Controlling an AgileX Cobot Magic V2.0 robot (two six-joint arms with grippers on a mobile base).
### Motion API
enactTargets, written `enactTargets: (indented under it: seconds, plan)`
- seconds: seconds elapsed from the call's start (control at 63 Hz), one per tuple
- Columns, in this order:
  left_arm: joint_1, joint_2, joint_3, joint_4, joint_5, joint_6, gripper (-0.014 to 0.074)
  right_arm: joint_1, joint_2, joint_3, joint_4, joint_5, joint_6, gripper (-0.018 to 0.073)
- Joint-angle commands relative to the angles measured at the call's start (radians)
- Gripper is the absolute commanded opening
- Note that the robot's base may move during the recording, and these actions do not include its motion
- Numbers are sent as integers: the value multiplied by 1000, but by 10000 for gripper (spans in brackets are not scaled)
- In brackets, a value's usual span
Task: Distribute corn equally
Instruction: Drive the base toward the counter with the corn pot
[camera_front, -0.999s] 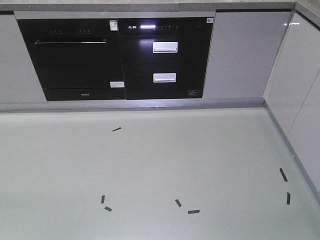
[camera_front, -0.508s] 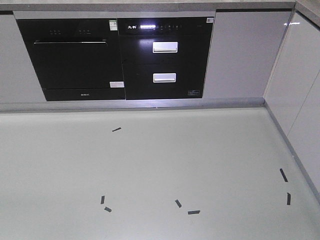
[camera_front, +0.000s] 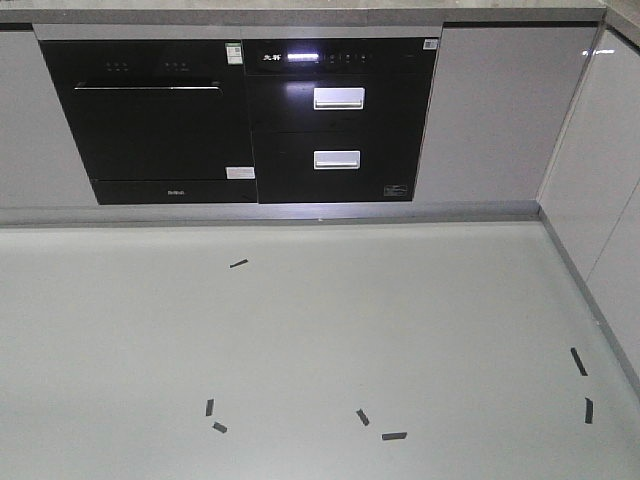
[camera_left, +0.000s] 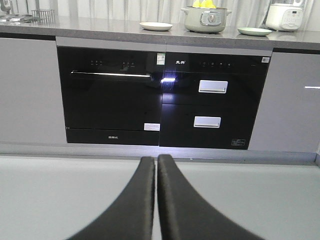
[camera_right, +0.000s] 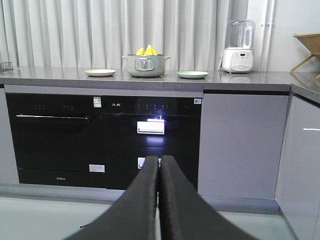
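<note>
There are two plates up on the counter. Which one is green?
The green plate sits to the right of the pot. The cream-white plate is on the pot's left.

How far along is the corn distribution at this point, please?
Nothing looks done: the corn sits in the pot, and the cream plate and green plate look empty. Nothing is in hand; the left pincer and right pincer are shut, away from the counter. All the sharing remains.

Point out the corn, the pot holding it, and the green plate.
Bright yellow corn cobs (camera_right: 148, 50): right wrist view, exposed tips above the rim.
Grey-green round pot (camera_right: 156, 69): right wrist view, front wall.
Pale green round plate (camera_right: 193, 75): right wrist view, near rim.
</note>
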Motion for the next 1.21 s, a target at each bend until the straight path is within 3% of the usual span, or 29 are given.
enactTargets:
  seconds: [0.0,1.19]
  plan:
    - [0,-14,-23,-8,-71,-3,-6,-8,-8,19,-8,-82,-7,-5]
    - [0,-14,-23,-8,-71,-3,-6,-8,-8,19,-8,-82,-7,-5]
